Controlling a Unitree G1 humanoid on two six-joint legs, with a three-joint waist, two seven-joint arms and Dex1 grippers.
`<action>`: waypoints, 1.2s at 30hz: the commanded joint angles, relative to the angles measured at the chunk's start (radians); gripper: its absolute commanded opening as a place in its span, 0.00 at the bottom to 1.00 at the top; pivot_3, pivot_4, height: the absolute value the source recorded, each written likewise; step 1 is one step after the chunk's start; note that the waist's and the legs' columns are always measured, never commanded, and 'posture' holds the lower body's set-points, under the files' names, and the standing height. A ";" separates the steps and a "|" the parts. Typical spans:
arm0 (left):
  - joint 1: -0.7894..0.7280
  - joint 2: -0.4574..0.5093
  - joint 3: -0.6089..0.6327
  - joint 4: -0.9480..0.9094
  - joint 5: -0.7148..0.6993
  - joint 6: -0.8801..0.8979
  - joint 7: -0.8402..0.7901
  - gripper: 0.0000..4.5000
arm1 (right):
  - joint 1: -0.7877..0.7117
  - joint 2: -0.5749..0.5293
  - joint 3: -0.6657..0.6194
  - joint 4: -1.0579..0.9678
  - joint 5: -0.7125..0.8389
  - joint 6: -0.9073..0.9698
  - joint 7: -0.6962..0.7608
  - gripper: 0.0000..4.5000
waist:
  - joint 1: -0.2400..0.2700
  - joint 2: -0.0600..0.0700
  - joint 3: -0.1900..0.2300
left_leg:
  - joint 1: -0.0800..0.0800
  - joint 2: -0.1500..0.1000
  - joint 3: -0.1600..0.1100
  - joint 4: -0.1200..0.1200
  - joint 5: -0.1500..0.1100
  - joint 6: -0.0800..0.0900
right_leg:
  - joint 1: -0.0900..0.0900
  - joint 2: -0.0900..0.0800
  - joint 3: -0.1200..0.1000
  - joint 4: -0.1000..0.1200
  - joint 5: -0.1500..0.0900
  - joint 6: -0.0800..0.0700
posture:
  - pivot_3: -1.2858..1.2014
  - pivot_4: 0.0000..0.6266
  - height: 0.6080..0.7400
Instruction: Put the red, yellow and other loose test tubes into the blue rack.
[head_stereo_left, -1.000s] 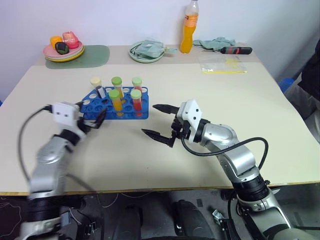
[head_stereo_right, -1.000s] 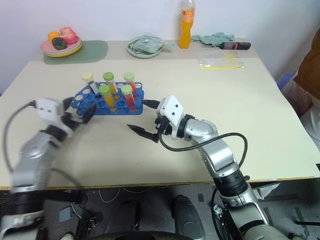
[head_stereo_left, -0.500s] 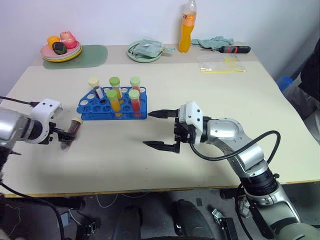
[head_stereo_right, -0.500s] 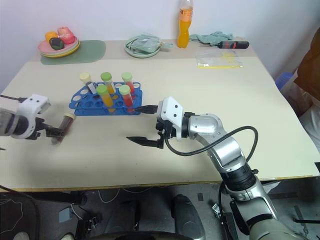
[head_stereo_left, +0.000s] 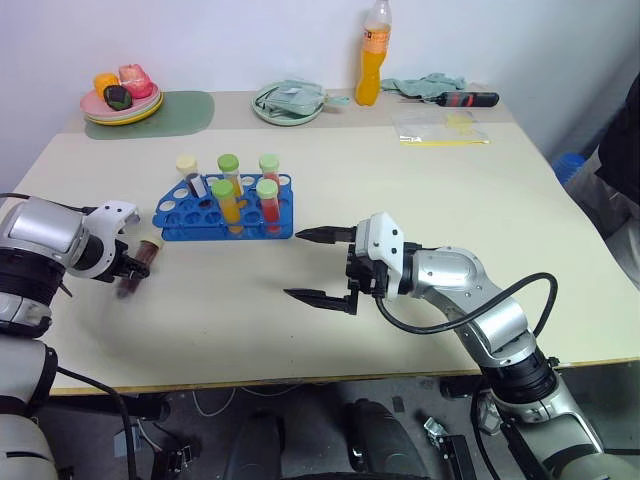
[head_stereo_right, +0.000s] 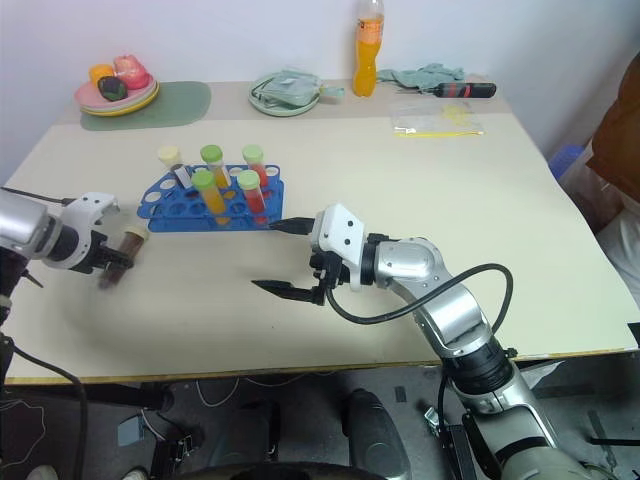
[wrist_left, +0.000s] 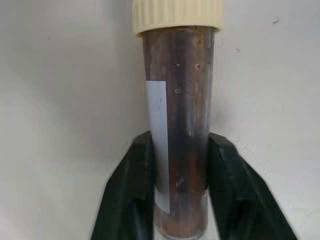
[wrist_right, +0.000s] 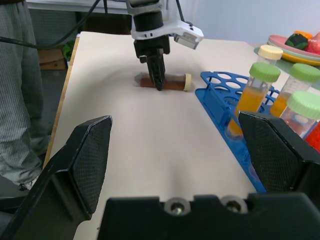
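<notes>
- the left gripper (head_stereo_left: 128, 277) was closed on a brown test tube (head_stereo_left: 137, 268) with a cream cap; in the left wrist view the two black fingers (wrist_left: 131, 190) pressed the tube (wrist_left: 175, 135) from both sides, near its bottom end
- the tube lay flat on the table (head_stereo_left: 400, 190), touching it; its long axis went from the gripper toward the blue rack (head_stereo_left: 222, 213), with the cap on the rack side
- the rack stood near the tube, up and to the right of it in the head views, not touching; it held five capped tubes upright, and several holes at its near left end were free
- the left arm was clearly the nearer one; the right gripper (head_stereo_left: 322, 266) hung above the table on the other side of the rack, its jaws wide apart and holding nothing
- i judged that the coming move turned on this: the tube was lying and the holes open upward, so it had to be lifted and turned upright, bottom down, before going to a free hole
</notes>
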 joint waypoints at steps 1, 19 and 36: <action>0.066 0.059 0.168 0.009 0.017 -0.124 0.075 0.18 | -0.003 -0.012 -0.016 -0.046 0.005 -0.009 -0.002 1.00 | -0.003 0.000 0.000 | 0.000 0.000 0.000 0.000 0.000 0.000 | 0.000 0.000 0.000 0.000 0.000 0.000 | 0.52 0.24 1.00; 0.546 -0.738 0.622 -0.571 0.130 -1.269 0.891 0.18 | -0.036 0.040 -0.010 0.024 0.010 -0.015 -0.008 1.00 | 0.059 -0.006 -0.004 | -0.004 -0.007 0.001 0.004 0.000 -0.001 | 0.001 -0.013 -0.003 -0.003 0.003 0.004 | 0.52 0.24 1.00; 0.426 -0.812 0.558 -0.228 0.145 -1.464 0.833 0.18 | -0.012 0.040 -0.015 -0.013 0.007 0.001 -0.067 1.00 | 0.037 -0.006 -0.004 | -0.003 -0.007 0.001 0.003 0.000 0.000 | 0.002 -0.011 -0.004 -0.002 0.003 0.004 | 0.52 0.24 1.00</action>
